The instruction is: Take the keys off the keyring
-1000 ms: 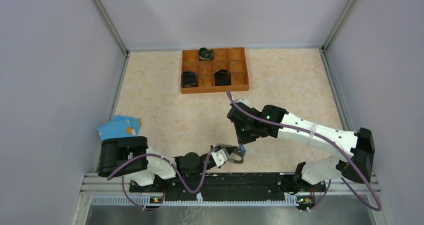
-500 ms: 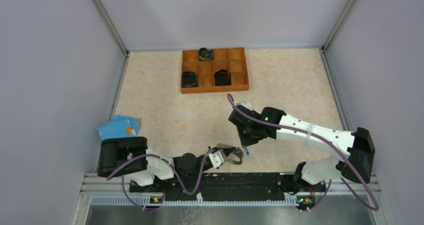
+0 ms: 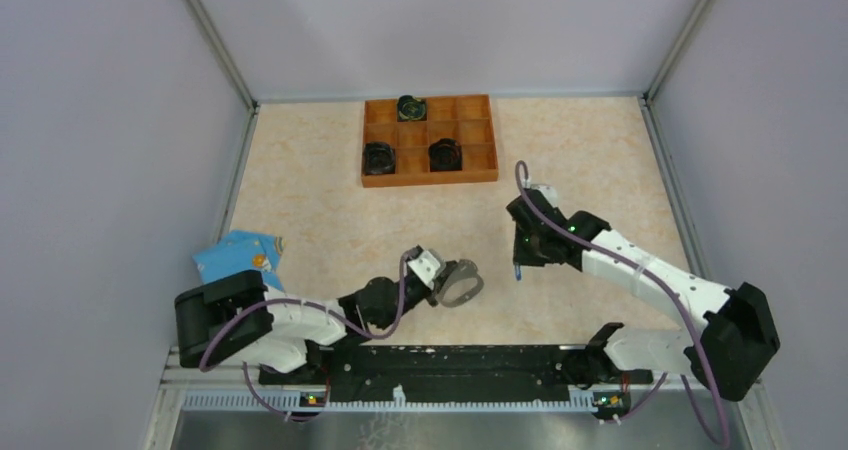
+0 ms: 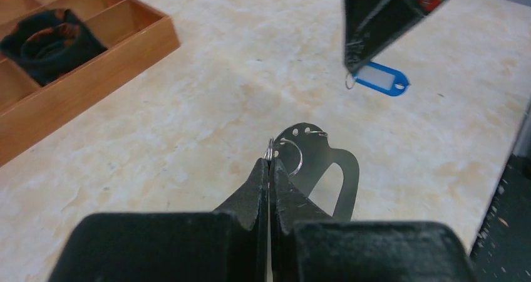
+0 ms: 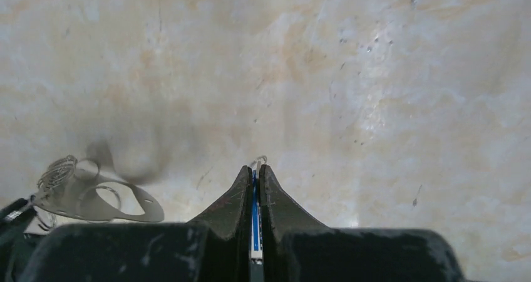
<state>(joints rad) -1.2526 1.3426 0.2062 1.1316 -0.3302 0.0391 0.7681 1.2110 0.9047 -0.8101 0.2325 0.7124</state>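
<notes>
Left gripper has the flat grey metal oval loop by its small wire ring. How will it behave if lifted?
Probably stiff: the flat grey metal oval loop looks like thin sheet metal. Likely light, given its big cut-out. It may swing or pivot, since the left gripper pinches only the small wire ring, not the plate.

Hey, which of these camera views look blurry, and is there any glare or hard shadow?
Top external: even light, no glare, only faint shadows under the arms. Left wrist: keyring sharp, right claw above it soft-edged. Right wrist: keyring smeared at lower left beside a diffuse grey shadow; tabletop crisp.
</notes>
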